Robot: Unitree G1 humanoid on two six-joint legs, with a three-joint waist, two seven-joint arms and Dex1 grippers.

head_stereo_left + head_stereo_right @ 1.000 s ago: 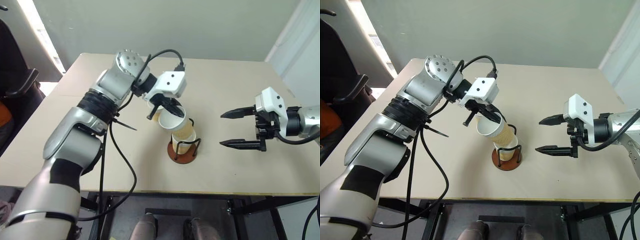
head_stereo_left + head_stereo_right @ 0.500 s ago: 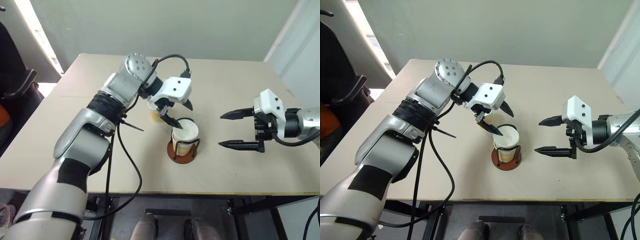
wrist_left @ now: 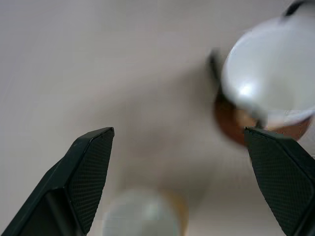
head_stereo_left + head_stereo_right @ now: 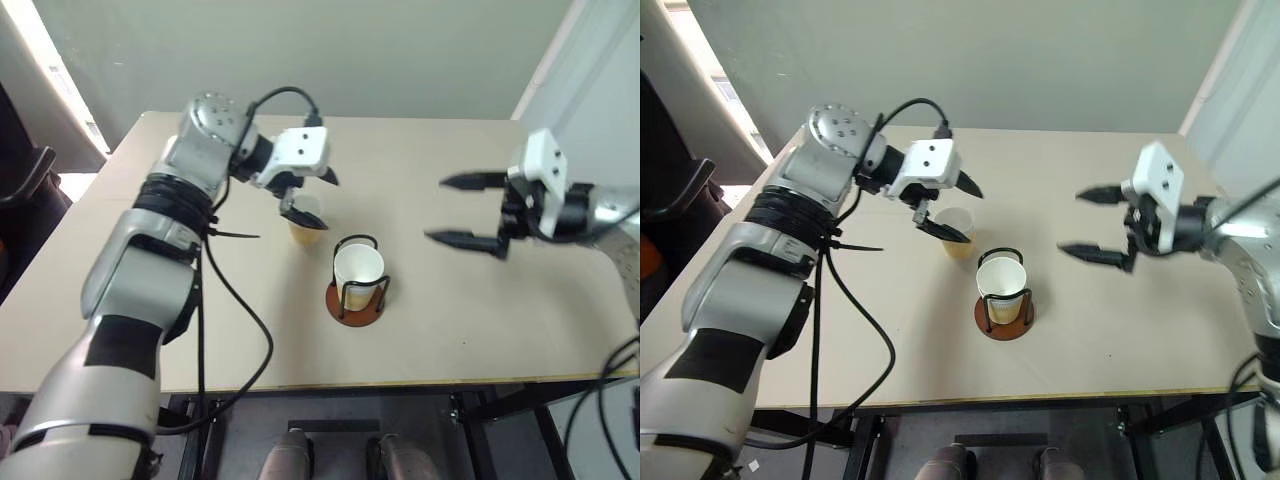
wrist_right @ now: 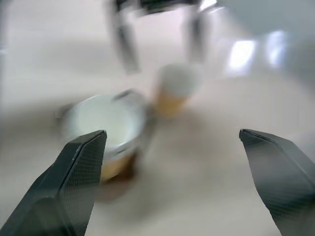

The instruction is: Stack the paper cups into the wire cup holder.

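Table: a pale tan table [image 4: 480,320] holds everything.
Wire cup holder: the wire cup holder [image 4: 357,298] stands near the middle of the table, on its round brown base, with thin black wires going up.
Cups in the holder: paper cups [image 4: 359,270] sit upright inside the wires, nested one in another, white inside. I cannot tell how many are nested there.
Loose cup: one more paper cup [image 4: 306,222] stands upright on the table, just beside the holder, on the robot's left and a bit farther back. It does not touch the holder.
Left gripper: the left gripper [image 4: 312,194] hangs just over the loose cup. Its two black fingers are spread wide and hold nothing. One fingertip is right at the cup's rim, but I cannot tell if it touches.
Right gripper: the right gripper [image 4: 455,210] is up in the air, well apart from the cups, on the robot's right. Its fingers are spread wide too, with nothing between them, and they point toward the middle of the table.
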